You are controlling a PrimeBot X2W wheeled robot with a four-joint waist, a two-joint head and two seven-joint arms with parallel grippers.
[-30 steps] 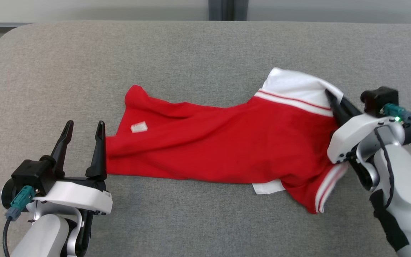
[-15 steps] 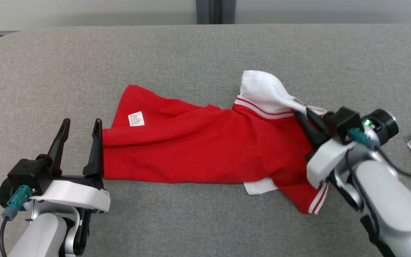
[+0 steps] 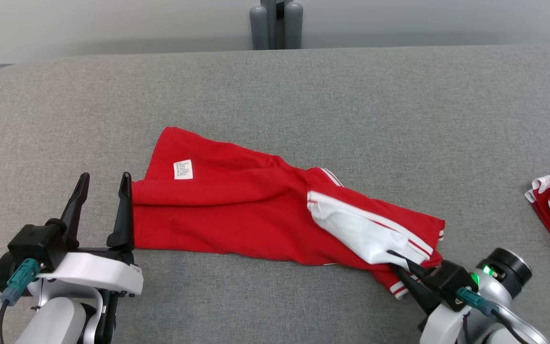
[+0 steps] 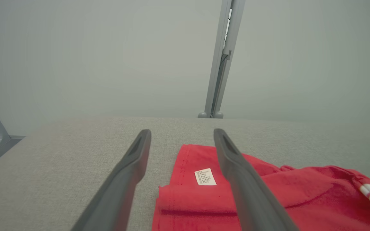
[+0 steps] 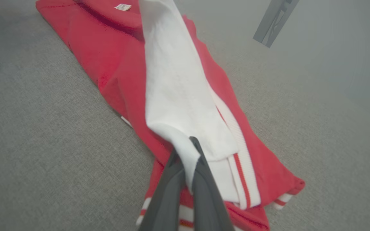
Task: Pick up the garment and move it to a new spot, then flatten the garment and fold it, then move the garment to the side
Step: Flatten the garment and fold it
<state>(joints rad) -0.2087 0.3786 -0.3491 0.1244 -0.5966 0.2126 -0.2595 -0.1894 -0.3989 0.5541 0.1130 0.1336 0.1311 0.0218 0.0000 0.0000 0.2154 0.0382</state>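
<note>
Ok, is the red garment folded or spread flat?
Partly folded. On the garment, the white end lies doubled over the red body, held by the fingers of the right gripper.

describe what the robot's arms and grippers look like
The left gripper and right gripper each have two long, thin, dark grey fingers that taper to the tip. They sit on a black block above a glossy white shell. A teal plug with a dark cable sits at each wrist. The forearms are pale silver-grey, and a green light glows on the right wrist.
</note>
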